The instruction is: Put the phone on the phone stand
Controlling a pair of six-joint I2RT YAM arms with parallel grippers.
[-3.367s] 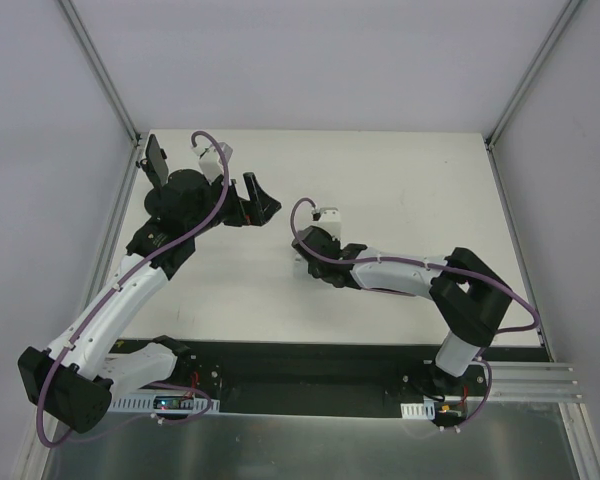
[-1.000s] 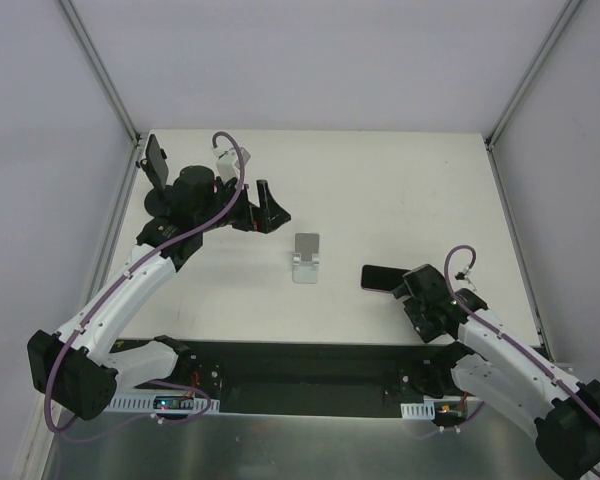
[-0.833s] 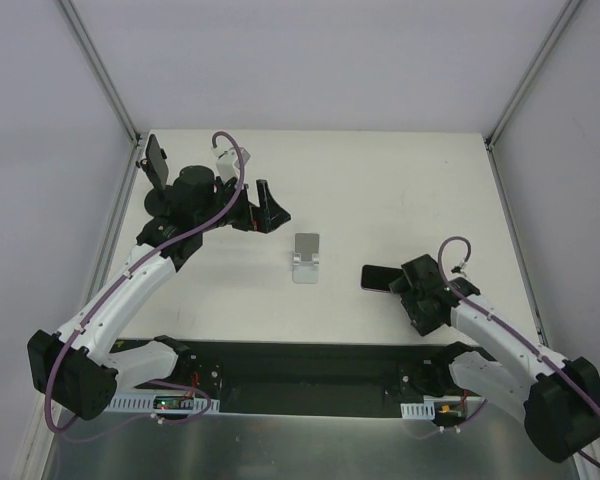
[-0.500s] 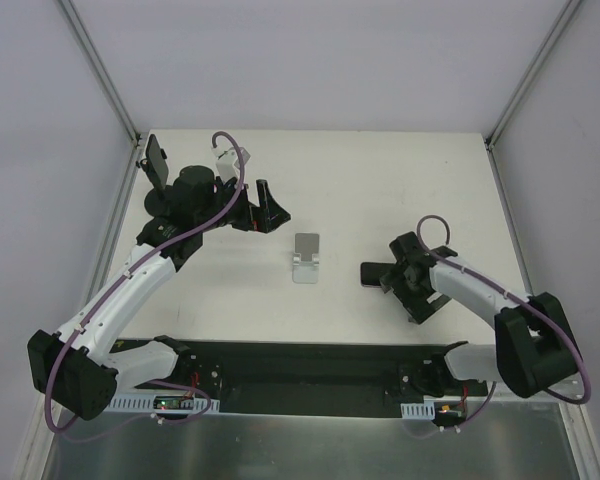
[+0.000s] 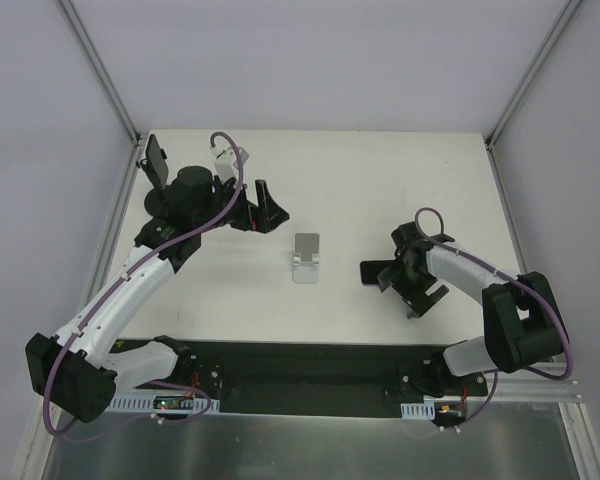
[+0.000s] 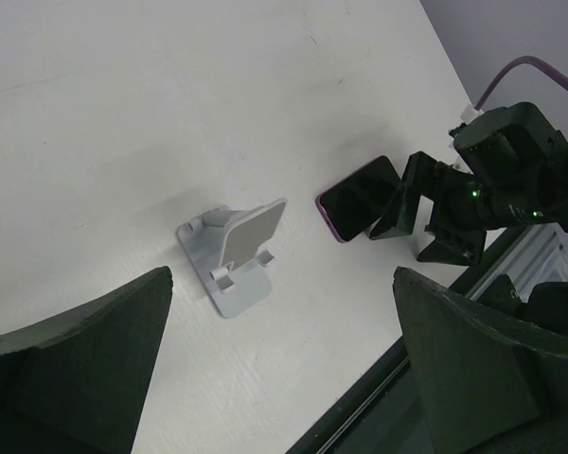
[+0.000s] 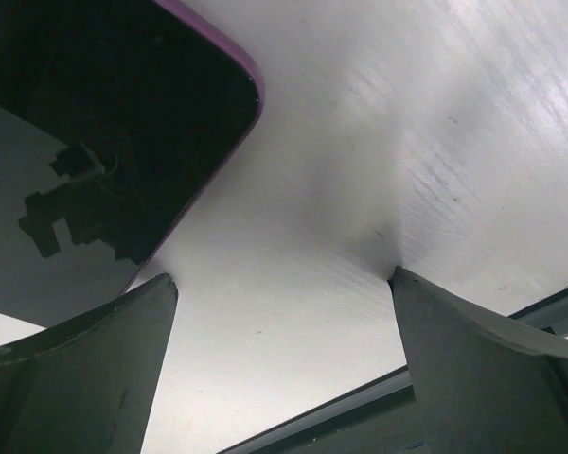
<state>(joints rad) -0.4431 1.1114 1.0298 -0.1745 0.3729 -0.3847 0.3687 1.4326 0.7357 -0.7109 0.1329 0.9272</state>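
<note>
The right gripper (image 5: 412, 283) stands spread wide with nothing between its dark, wedge-shaped fingers (image 7: 85, 369), tipped low over the white table (image 5: 380, 180) at its right-hand side. In the right wrist view the phone (image 7: 104, 123) fills the upper left, one rounded corner reaching toward the gap just ahead of the left finger; whether the finger touches it cannot be told. The phone lies flat and screen-up, a thin slab with a glossy black face that mirrors the gripper above it, edged by a purple rim. In the top view its long axis runs roughly left to right, the free end (image 5: 372, 273) pointing at the phone stand (image 5: 305, 258) and the other end hidden under the right gripper. The stand sits near the middle of the table, apart from the phone: a small pale plastic piece with a flat base, a grey back plate leaning away from the arms' bases, and two short lips (image 6: 262, 257) at the foot of the plate. It stands bare. The table surface is matte, with faint scuffs and fine grain lines seen close up. Further left, the left gripper (image 5: 260, 210) hangs above the table's back-left part, likewise spread wide and holding nothing, its camera looking down on stand and phone (image 6: 358, 197).
</note>
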